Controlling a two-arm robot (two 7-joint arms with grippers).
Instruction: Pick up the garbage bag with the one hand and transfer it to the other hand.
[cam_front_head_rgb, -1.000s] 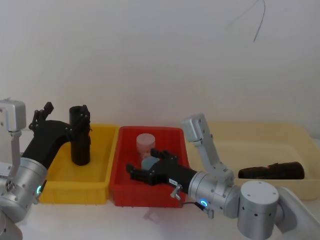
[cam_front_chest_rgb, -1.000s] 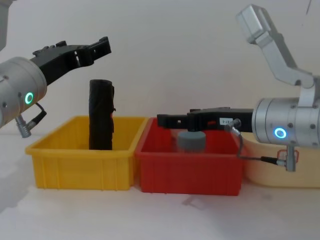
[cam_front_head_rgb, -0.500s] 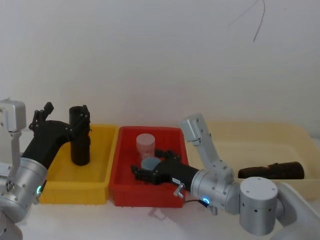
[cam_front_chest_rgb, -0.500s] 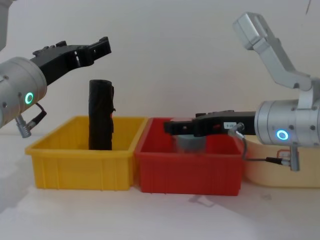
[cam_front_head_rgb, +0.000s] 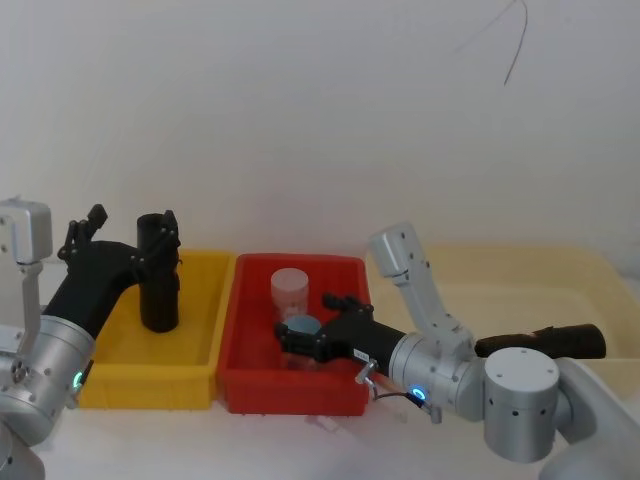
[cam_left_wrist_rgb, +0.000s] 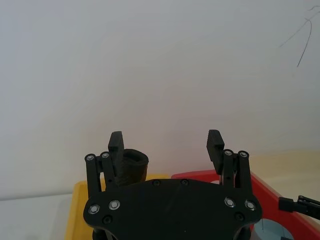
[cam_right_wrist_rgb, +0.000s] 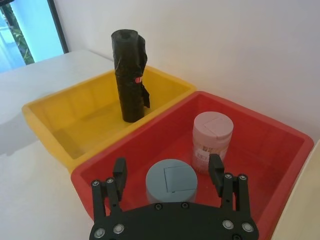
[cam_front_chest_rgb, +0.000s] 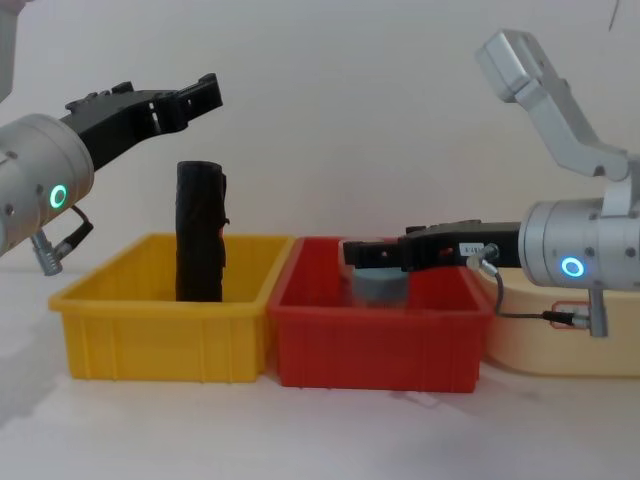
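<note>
Against a white wall, the bag (cam_front_head_rgb: 158, 272) stood upright in the yellow bin (cam_front_head_rgb: 200, 345) while my left gripper (cam_front_chest_rgb: 190, 100) hovered wide open above it and my right gripper (cam_right_wrist_rgb: 168, 172), also open, straddled the grey jar (cam_right_wrist_rgb: 171, 179).

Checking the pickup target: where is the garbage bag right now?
The garbage bag stands upright in the yellow bin on the robot's left, just below the open left pincer.

head looks down, chest sideways; both share bins (cam_front_head_rgb: 160, 375).
</note>
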